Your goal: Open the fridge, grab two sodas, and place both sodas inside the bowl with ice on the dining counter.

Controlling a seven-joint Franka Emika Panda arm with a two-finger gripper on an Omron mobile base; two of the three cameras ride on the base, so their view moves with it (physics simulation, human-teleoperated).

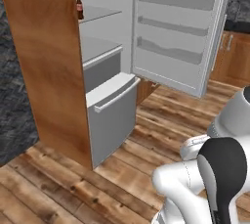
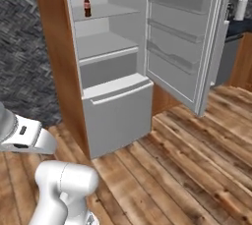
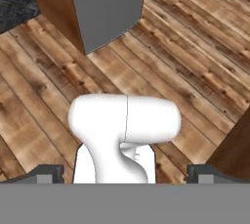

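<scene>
Up on the top white shelf of the fridge (image 2: 110, 47), tucked toward the left wall, stands the one soda I can spot: the cola bottle (image 2: 87, 6), upright, long axis vertical, cap pointing at the ceiling. I'd guess it's set near the shelf's front so a sideways grab around the body can reach it without knocking anything. The fridge door (image 2: 184, 37) is swung wide to the right, so the opening step looks done and nothing blocks the shelves; the lower drawer (image 2: 118, 113) is shut. No red can that I can make out, and no bowl or dining counter. The gripper (image 3: 126, 171) is looking down at the wooden floor (image 3: 195, 66) in front of the drawer, fingertips spread about as wide as they go with nothing between them. My read is it's empty-handed and parked low, well apart from the bottle, so a reach up to that shelf comes next.
</scene>
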